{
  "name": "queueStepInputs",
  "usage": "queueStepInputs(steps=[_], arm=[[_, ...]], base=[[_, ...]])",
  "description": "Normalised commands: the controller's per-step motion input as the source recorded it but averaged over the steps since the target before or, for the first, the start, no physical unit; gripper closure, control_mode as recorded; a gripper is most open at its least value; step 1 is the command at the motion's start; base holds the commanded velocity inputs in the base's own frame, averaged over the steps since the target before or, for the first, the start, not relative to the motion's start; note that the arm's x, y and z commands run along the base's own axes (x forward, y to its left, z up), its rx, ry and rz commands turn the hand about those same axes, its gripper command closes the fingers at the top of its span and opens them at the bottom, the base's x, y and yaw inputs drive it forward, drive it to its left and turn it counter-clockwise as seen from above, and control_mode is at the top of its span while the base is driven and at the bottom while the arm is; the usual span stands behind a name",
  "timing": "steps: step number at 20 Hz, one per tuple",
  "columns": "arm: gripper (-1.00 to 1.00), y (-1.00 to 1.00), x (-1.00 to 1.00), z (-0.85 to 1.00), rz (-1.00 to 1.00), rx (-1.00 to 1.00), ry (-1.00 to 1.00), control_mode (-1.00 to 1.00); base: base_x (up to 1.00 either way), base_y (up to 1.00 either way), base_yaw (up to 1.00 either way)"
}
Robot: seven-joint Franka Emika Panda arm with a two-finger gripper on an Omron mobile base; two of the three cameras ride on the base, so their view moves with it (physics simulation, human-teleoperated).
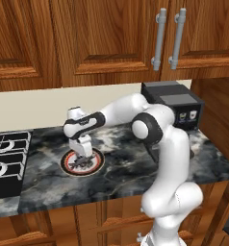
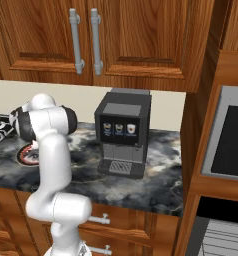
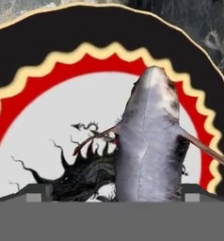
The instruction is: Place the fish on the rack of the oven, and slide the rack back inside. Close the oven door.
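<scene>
The fish (image 3: 149, 141), grey with thin side fins, lies on a round plate (image 3: 48, 141) with a black and red rim. My gripper (image 3: 117, 193) is open, one fingertip on each side of the fish's rear half. From the left base camera the gripper (image 1: 82, 154) hangs low over the plate (image 1: 67, 162) on the dark marble counter (image 1: 121, 168). At the lower right, a black band looks like the oven (image 2: 223, 212), with thin silver lines that may be the rack (image 2: 221, 240) beneath it. The oven door I cannot make out.
A black coffee machine (image 1: 176, 103) (image 2: 122, 132) stands at the back right of the counter. A stove with light grey grates (image 1: 6, 158) lies to the left of the plate. Wooden cabinets hang above, and a silver-framed black appliance (image 2: 231, 140) sits in the right-hand cabinet.
</scene>
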Motion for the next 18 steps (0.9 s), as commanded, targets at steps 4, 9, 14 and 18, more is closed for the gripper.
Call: queueStepInputs(steps=[4, 9, 14, 18], arm=[[-1.00, 0.08, -0.07, -0.54, -0.03, -0.02, -0.02, -1.00], [1.00, -0.02, -0.63, -0.51, -0.09, 0.00, -0.17, -1.00], [1.00, -0.14, -1.00, -0.06, -0.20, 0.00, -0.42, -1.00], [1.00, -0.18, -1.00, 0.43, -0.12, 0.00, -0.49, -1.00]], base=[[0.00, 0.00, 0.00], [0.00, 0.00, 0.00], [0.00, 0.00, 0.00], [0.00, 0.00, 0.00]])
